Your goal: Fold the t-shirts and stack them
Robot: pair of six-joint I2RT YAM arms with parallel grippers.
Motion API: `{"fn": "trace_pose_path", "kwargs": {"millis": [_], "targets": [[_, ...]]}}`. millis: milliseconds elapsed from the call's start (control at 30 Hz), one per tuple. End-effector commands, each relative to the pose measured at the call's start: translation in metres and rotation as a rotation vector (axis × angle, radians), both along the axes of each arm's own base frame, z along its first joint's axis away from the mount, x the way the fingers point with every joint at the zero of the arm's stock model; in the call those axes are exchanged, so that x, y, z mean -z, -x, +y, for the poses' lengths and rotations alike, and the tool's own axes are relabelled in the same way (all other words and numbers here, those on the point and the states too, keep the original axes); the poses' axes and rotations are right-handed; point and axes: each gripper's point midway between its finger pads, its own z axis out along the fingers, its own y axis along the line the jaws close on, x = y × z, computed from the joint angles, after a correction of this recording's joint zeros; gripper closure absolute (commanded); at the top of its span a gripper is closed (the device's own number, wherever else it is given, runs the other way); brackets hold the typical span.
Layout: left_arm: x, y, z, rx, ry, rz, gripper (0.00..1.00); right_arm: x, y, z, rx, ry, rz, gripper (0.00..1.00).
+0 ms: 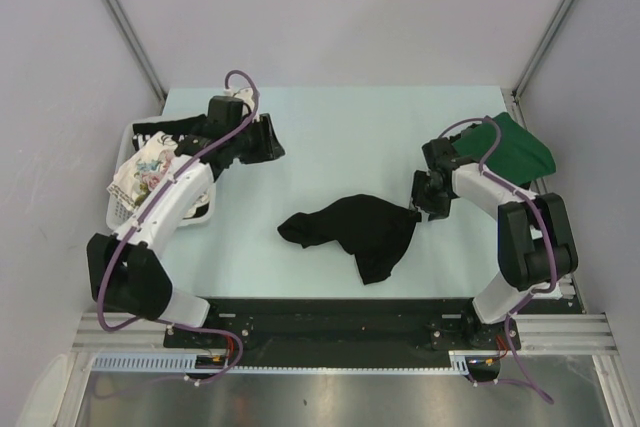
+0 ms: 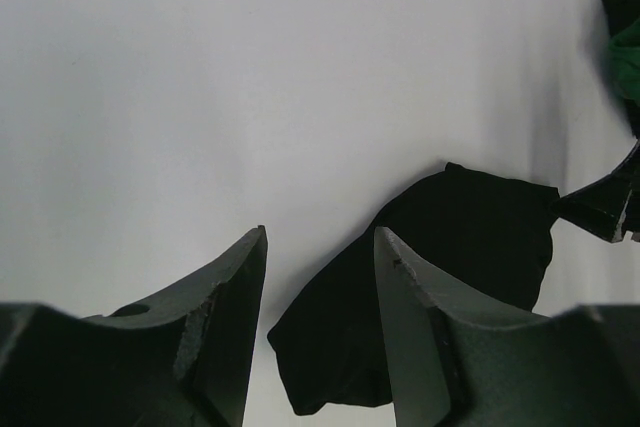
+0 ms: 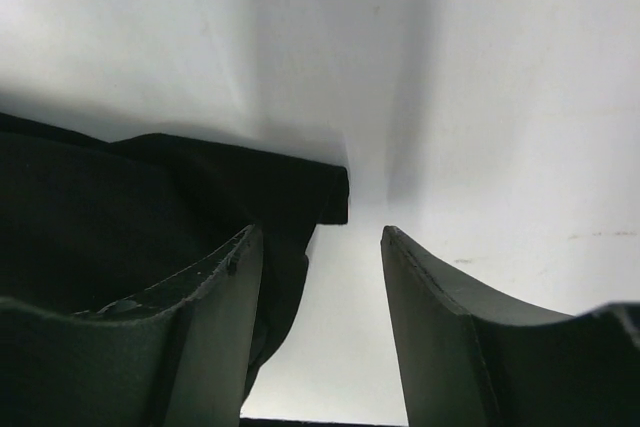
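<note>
That black sock (image 1: 355,232) crumpled in the middle of the table (image 1: 340,127) is light, floppy cloth, so I'd pinch its right-hand corner, where the right gripper (image 3: 322,232) sits part-open and, I think, empty just beside it; left gripper (image 2: 320,237) gapes empty too.

table (image 1: 340,117): pale mint, matte | walls (image 1: 330,7): plain grey-white | corner posts (image 1: 120,17): aluminium | light: even, soft
</note>
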Motion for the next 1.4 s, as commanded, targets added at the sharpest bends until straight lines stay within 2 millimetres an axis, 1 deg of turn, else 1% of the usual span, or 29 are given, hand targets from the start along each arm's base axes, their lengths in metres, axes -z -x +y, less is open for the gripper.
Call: {"fn": "trace_pose_path", "kwargs": {"millis": [0, 300, 367, 467, 667, 700, 767, 800, 833, 933, 967, 1000, 1033, 1067, 1100, 1133, 1167, 1200, 1233, 1267, 1300, 1333, 1367], "targets": [[-0.024, 0.006, -0.004, 0.035, 0.015, -0.067, 0.48, 0.007, -0.010, -0.004, -0.009, 0.015, -0.031, 0.46], [-0.036, 0.010, -0.003, 0.035, 0.015, -0.085, 0.47, 0.021, -0.009, -0.005, -0.015, 0.020, -0.016, 0.50], [-0.037, 0.011, -0.003, 0.035, 0.018, -0.085, 0.47, 0.024, -0.007, 0.000, -0.027, -0.003, -0.008, 0.52], [-0.036, 0.012, -0.003, 0.034, 0.020, -0.081, 0.47, 0.028, -0.006, 0.003, -0.031, -0.020, -0.002, 0.58], [-0.034, 0.016, -0.003, 0.036, 0.017, -0.073, 0.47, 0.035, -0.008, 0.011, -0.040, -0.063, 0.002, 0.77], [-0.033, 0.017, -0.003, 0.037, 0.017, -0.071, 0.47, 0.035, -0.008, 0.013, -0.043, -0.072, 0.001, 0.83], [-0.032, 0.018, -0.004, 0.039, 0.017, -0.068, 0.47, 0.032, -0.013, 0.018, -0.044, -0.099, -0.017, 0.91], [-0.031, 0.020, -0.003, 0.039, 0.015, -0.066, 0.47, 0.028, -0.015, 0.020, -0.042, -0.108, -0.029, 1.00], [-0.030, 0.020, -0.002, 0.034, 0.011, -0.065, 0.47, 0.023, -0.019, 0.022, -0.044, -0.118, -0.049, 1.00], [-0.026, 0.023, -0.001, 0.032, 0.010, -0.062, 0.47, -0.013, -0.040, 0.030, -0.044, -0.160, -0.151, 1.00], [-0.026, 0.023, -0.001, 0.030, 0.009, -0.062, 0.47, -0.034, -0.048, 0.033, -0.046, -0.183, -0.205, 1.00], [-0.024, 0.025, 0.000, 0.030, 0.008, -0.058, 0.47, -0.061, -0.062, 0.042, -0.063, -0.225, -0.268, 1.00], [-0.022, 0.025, 0.000, 0.031, 0.009, -0.056, 0.47, -0.078, -0.068, 0.047, -0.070, -0.251, -0.306, 1.00], [-0.022, 0.025, 0.000, 0.030, 0.008, -0.056, 0.47, -0.102, -0.077, 0.053, -0.074, -0.286, -0.355, 1.00], [-0.018, 0.025, 0.000, 0.029, 0.008, -0.051, 0.47, -0.121, -0.080, 0.064, -0.101, -0.343, -0.381, 1.00], [-0.018, 0.025, 0.001, 0.023, 0.008, -0.052, 0.47, -0.160, -0.095, 0.073, -0.123, -0.381, -0.461, 1.00], [-0.016, 0.026, 0.001, 0.021, 0.007, -0.049, 0.47, -0.182, -0.100, 0.080, -0.139, -0.407, -0.500, 1.00], [-0.014, 0.026, 0.001, 0.018, 0.009, -0.051, 0.47, -0.201, -0.102, 0.092, -0.175, -0.426, -0.531, 1.00], [-0.013, 0.027, 0.001, 0.019, 0.011, -0.047, 0.47, -0.253, -0.111, 0.099, -0.208, -0.440, -0.633, 1.00], [-0.012, 0.027, 0.001, 0.018, 0.010, -0.047, 0.47, -0.275, -0.113, 0.106, -0.233, -0.432, -0.672, 1.00], [-0.009, 0.028, 0.001, 0.018, 0.012, -0.043, 0.47, -0.294, -0.123, 0.107, -0.253, -0.381, -0.722, 1.00], [-0.008, 0.030, 0.001, 0.019, 0.015, -0.040, 0.47, -0.304, -0.118, 0.118, -0.292, -0.350, -0.712, 1.00], [-0.007, 0.030, 0.002, 0.015, 0.012, -0.041, 0.47, -0.379, -0.118, 0.121, -0.317, -0.349, -0.879, 1.00]]}}
